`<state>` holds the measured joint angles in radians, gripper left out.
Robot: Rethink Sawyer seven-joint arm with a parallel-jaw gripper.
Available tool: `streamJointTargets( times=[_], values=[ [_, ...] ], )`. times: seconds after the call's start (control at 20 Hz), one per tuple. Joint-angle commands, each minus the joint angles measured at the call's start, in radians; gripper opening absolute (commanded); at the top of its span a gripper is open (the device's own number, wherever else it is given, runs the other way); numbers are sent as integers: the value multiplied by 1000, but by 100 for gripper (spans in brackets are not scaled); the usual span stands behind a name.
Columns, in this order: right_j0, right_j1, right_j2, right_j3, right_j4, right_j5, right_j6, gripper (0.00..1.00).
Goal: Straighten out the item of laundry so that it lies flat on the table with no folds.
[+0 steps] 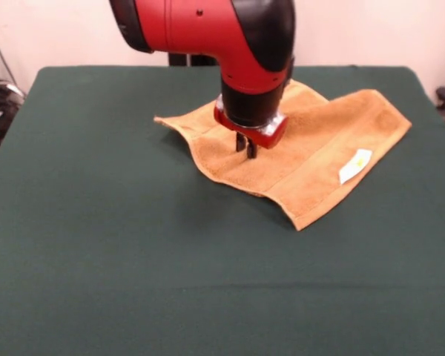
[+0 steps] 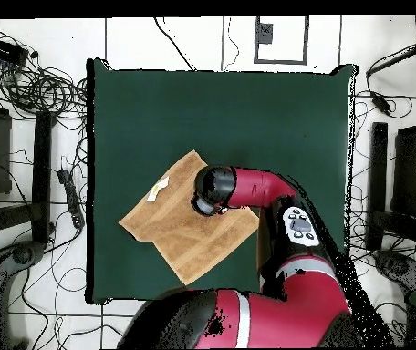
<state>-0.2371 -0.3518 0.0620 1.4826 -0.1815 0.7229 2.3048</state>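
Observation:
The orange-tan towel (image 1: 319,141) lies spread on the dark green table (image 1: 96,222), right of centre, with its white label (image 1: 354,165) near the front right edge. Its left part is rumpled, and the left corner and near edge are slightly raised. My gripper (image 1: 246,150) points down at a slight tilt on the towel's left part, its fingers close together and pinching the cloth. In the overhead view the towel (image 2: 184,239) lies as a diamond in the table's (image 2: 248,109) lower left part with its label (image 2: 160,188) showing. There the arm's wrist (image 2: 213,190) hides the gripper.
The arm (image 2: 275,196) reaches in from the base (image 2: 248,319) at the bottom of the overhead view. Cables (image 2: 38,91) and stands lie on the floor round the table. Green cloth shows on every side of the towel.

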Motion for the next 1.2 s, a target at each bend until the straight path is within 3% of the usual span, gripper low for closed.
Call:
streamJointTargets(
  times=[0.05, 0.65, 1.2],
  values=[
    [-45, 86, 19, -210, -162, -336, -66, 0],
    [-45, -20, 31, -192, -184, -182, -63, 0],
    [-63, -16, 58, -211, -217, -181, -49, 0]
  ],
)
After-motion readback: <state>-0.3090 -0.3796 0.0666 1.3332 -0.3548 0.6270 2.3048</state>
